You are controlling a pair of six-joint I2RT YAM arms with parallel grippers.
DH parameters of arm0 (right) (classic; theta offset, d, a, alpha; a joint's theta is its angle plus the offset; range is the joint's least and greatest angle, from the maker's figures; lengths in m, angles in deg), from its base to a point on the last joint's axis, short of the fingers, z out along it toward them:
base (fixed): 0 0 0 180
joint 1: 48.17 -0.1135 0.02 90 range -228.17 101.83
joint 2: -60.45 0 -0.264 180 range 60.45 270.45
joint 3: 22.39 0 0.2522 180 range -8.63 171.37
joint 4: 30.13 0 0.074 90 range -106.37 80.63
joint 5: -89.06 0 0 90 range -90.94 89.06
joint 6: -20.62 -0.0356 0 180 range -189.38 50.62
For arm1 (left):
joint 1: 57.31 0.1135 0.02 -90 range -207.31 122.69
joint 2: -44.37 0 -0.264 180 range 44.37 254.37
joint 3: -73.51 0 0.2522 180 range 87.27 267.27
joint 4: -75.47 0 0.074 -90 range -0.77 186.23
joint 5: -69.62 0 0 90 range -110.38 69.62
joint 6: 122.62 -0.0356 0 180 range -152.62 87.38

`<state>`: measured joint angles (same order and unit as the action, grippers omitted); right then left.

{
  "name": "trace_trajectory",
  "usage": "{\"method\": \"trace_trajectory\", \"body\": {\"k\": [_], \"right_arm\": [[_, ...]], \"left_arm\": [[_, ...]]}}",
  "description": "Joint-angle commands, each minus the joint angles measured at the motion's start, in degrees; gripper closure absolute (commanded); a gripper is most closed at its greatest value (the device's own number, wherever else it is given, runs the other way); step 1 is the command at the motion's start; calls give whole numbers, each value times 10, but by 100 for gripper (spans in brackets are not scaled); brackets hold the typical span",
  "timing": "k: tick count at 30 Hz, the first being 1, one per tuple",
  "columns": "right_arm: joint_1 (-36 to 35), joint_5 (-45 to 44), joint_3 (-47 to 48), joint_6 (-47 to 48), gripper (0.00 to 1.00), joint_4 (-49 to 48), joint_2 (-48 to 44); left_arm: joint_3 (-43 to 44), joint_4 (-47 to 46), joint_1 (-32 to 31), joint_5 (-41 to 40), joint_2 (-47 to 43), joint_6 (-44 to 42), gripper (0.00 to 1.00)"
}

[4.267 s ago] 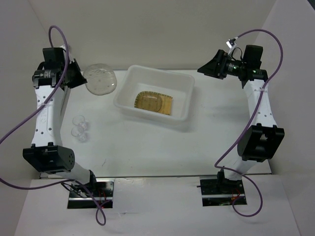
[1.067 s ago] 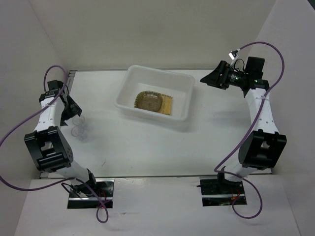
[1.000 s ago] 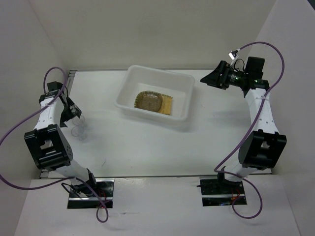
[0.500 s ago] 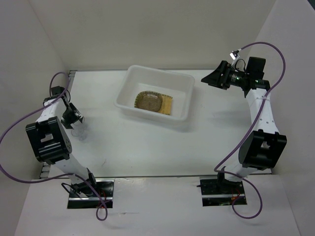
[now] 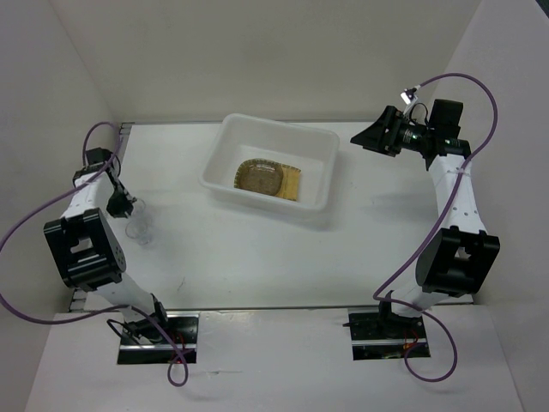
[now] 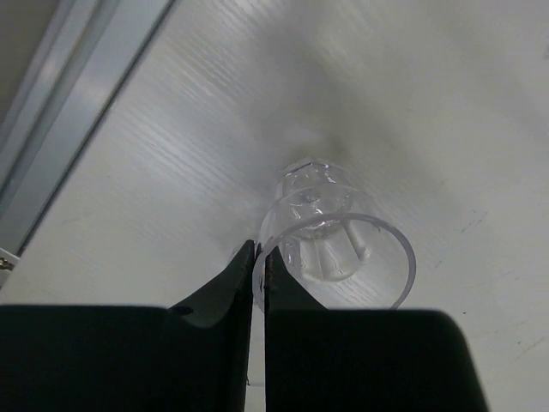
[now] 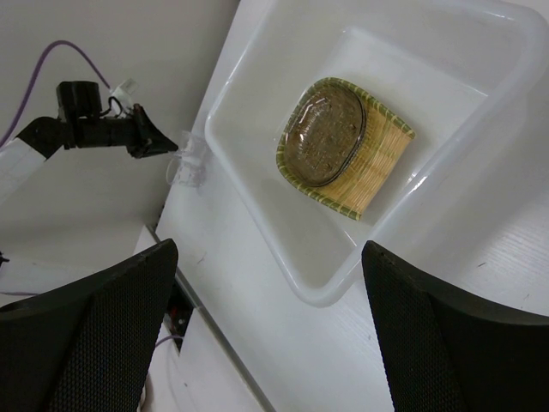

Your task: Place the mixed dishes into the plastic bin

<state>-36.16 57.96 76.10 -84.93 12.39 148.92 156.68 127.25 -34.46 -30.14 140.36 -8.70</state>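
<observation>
Down at the left side of the white table (image 5: 257, 257), your left gripper (image 6: 259, 257) is closed on the rim of a small clear glass cup (image 6: 334, 245). One dark finger is inside the wall and the other outside, with the thin glass pinched between them. The cup is round, ribbed toward its base, and see-through against the faintly grained tabletop. It is well apart from the plastic bin (image 5: 323, 176), a translucent white tub with rounded corners and a flared rim at the far centre of the table. Inside the bin lies the yellow plate (image 7: 382, 167), fan-shaped with a woven bamboo pattern and a green striped edge. On it rests a grey-brown saucer (image 7: 324, 137), a translucent rounded square. Your right gripper (image 7: 268, 257) hangs raised to the right of the bin, jaws spread wide with nothing between them, its mesh-textured fingers (image 7: 86, 335) framing the tub in the wrist view.
</observation>
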Motion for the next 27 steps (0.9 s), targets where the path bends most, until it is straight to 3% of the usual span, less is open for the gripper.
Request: {"method": "trace_trajectory", "body": {"k": [1,7,10,17,22,27], "right_arm": [[3,2,-5,3,8,-11,-26],[3,2,-5,3,8,-11,-26],[3,2,-5,3,8,-11,-26],[3,2,-5,9,8,-5,-31],[3,7,-17,9,8,-11,-37],[3,7,-22,3,8,-16,-42]], "left_arm": [[42,-12,2,-36,-67,-7,98],[132,20,2,-6,-115,20,100],[148,26,2,60,-123,59,100],[164,-61,-45,168,-189,140,100],[244,-87,-90,227,-123,134,100],[309,-107,-177,259,-50,105,100]]}}
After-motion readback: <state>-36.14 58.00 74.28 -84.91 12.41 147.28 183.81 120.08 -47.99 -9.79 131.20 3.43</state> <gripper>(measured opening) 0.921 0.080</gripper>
